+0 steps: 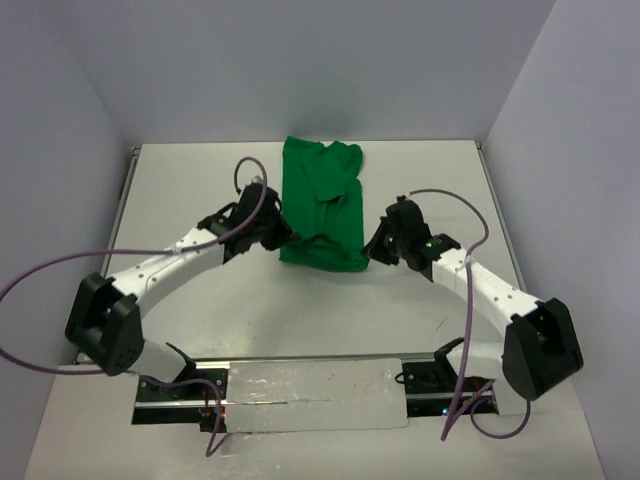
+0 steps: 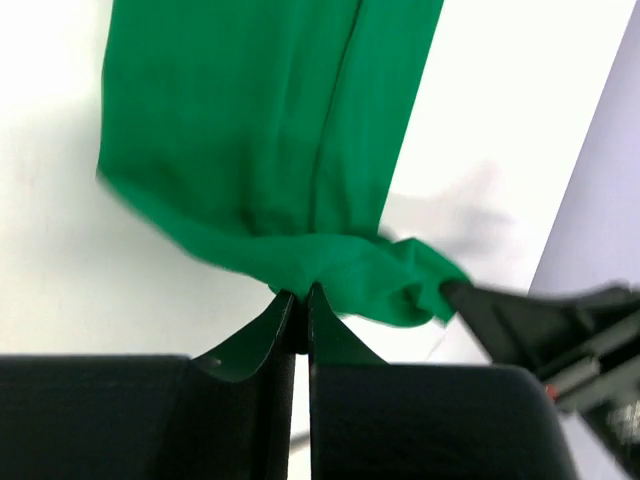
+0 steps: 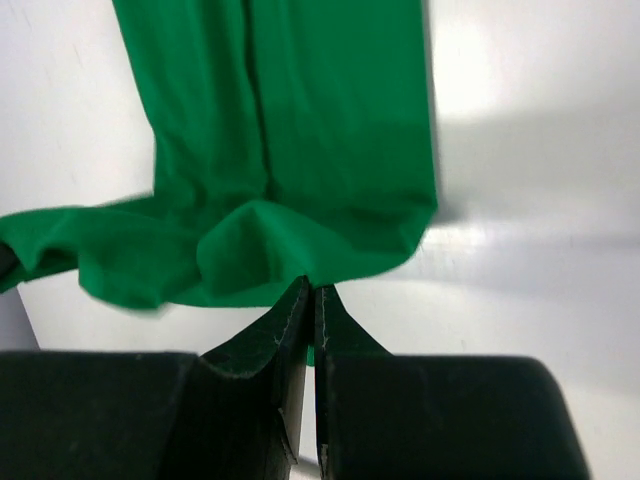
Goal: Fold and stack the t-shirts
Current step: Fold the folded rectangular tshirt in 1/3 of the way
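Matt cloth on a smooth, faintly shiny table

The green t-shirt [image 1: 322,205] is soft matt cloth, rumpled along its near hem. The white table [image 1: 200,190] is smooth, with a dull sheen that catches soft glare in the right wrist view. The left gripper [image 2: 302,300] and right gripper [image 3: 308,295] look like black matt plastic with smooth faces. The left arm [image 1: 170,265] and right arm [image 1: 490,285] have white, slightly glossy shells and black matt joints. The purple cables [image 1: 30,275] have a smooth, rubbery-looking sheath. The base plate [image 1: 315,395] is silvery metal with a mottled shine.
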You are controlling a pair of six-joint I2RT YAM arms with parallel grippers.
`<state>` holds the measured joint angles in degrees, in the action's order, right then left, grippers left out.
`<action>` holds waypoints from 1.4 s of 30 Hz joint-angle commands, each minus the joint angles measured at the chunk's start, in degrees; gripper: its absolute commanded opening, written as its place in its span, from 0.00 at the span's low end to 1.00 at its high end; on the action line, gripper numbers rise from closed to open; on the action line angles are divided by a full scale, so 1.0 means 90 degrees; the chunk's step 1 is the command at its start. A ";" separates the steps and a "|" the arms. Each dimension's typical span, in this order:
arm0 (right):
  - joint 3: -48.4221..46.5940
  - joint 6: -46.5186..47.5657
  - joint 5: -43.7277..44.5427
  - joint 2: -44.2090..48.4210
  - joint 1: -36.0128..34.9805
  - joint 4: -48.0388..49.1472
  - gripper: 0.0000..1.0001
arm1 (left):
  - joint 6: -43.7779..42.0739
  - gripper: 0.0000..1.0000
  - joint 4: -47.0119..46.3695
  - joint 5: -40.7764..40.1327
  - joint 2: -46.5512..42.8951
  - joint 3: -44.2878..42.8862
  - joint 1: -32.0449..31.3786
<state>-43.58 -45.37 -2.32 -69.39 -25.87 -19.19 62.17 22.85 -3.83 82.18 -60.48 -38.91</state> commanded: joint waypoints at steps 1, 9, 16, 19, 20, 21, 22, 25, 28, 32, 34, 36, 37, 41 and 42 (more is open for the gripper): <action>-0.1162 0.0396 0.0386 -0.0699 0.0217 0.0167 0.09 | -0.0606 0.10 0.0261 -0.0171 0.0921 -0.0977 0.0518; -0.3011 0.0680 0.0017 -0.2802 0.0610 0.0179 0.09 | -0.1138 0.10 0.0425 0.0266 0.2741 -0.2904 0.1118; -0.4143 0.0704 -0.0307 -0.4365 0.0733 0.0296 0.36 | -0.1220 0.35 0.0582 0.0459 0.4175 -0.4148 0.1519; -0.4466 0.0709 -0.0356 -0.4719 0.0799 0.0216 0.68 | -0.1310 0.67 0.0801 0.0289 0.4503 -0.4680 0.1628; -0.4550 0.0718 -0.0338 -0.4727 0.0821 0.0197 0.81 | -0.1378 0.79 0.1042 0.0064 0.4571 -0.4914 0.1647; -0.4539 0.0746 -0.0329 -0.4667 0.0805 0.0188 0.86 | -0.1461 0.84 0.1068 -0.0087 0.4588 -0.5095 0.1647; -0.4495 0.0768 -0.0234 -0.4497 0.0814 0.0189 0.89 | -0.1590 0.86 0.1280 -0.0265 0.4556 -0.5279 0.1647; -0.4224 0.0863 0.0046 -0.3938 0.0840 0.0208 0.93 | -0.1712 0.90 0.1262 -0.0751 0.4043 -0.5049 0.1647; -0.3758 0.0913 0.0213 -0.3364 0.0843 0.0256 0.93 | -0.1700 0.89 0.1120 -0.0983 0.3312 -0.4501 0.1636; -0.2678 0.0945 0.0423 -0.2273 0.0839 0.0481 0.93 | -0.1567 0.81 0.0695 -0.0844 0.2290 -0.2935 0.1624; -0.2027 0.0900 0.0416 -0.1921 0.0843 0.0528 0.93 | -0.1524 0.78 0.0458 -0.0618 0.1796 -0.2237 0.1591; -0.1420 0.0706 0.0123 -0.1599 0.0836 0.0695 0.93 | -0.1387 0.75 0.0197 -0.0338 0.1466 -0.1462 0.1550; -0.1268 0.0629 -0.0016 -0.1540 0.0843 0.0785 0.93 | -0.1291 0.75 0.0113 -0.0220 0.1420 -0.1191 0.1553; -0.0155 -0.0147 -0.0816 -0.1312 0.0835 0.1712 0.93 | -0.0769 0.74 -0.0910 0.0404 0.1149 0.0127 0.1524; 0.0079 -0.0383 -0.0994 -0.1356 0.0843 0.2005 0.93 | -0.0604 0.73 -0.1222 0.0603 0.1133 0.0285 0.1499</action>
<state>-48.78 -41.88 -5.24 -81.49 -18.70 -9.00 51.90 21.68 -4.88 92.78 -63.83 -24.75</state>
